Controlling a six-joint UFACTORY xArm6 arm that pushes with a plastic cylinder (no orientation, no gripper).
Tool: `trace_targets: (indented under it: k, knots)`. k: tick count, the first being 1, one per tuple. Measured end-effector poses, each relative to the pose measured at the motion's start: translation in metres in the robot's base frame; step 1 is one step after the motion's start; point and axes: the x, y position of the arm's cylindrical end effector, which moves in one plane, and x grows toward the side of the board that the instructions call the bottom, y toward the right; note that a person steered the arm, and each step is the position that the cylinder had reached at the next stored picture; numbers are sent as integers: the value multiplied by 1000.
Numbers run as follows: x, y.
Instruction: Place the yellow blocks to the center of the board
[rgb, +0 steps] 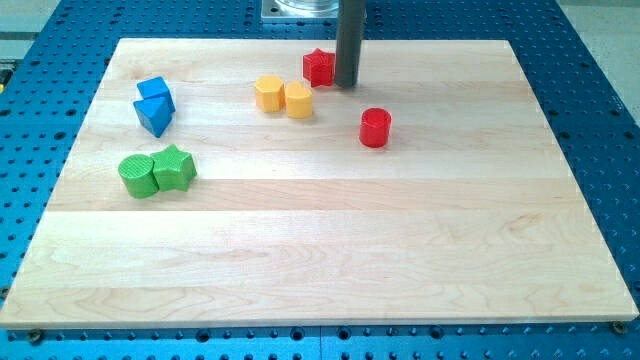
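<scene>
My tip (347, 85) has no jaws, just a bare rod touching the red star (318, 67). Both yellow blocks (283, 97) sit together at 8 o'clock from it, 11 o'clock of board (320, 260) centre. Risk: a sweep drags the star along or splits the pair.

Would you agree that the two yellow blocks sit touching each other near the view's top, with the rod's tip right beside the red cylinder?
Not quite. In the camera view my tip stands right beside the red star, not the red cylinder, which sits apart, lower and to the view's right. The rest holds: the two yellow blocks do touch each other near the view's top.
</scene>
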Motion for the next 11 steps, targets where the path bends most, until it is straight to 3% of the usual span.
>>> trace_targets:
  k: [1,2,3,6,7,8,9,10,11]
  knots:
    - [-11,-11]
    - [14,31]
    - [10,-22]
    - [54,-59]
    - [22,-91]
    - [52,-134]
    - [73,-92]
    - [25,-86]
    - [45,-43]
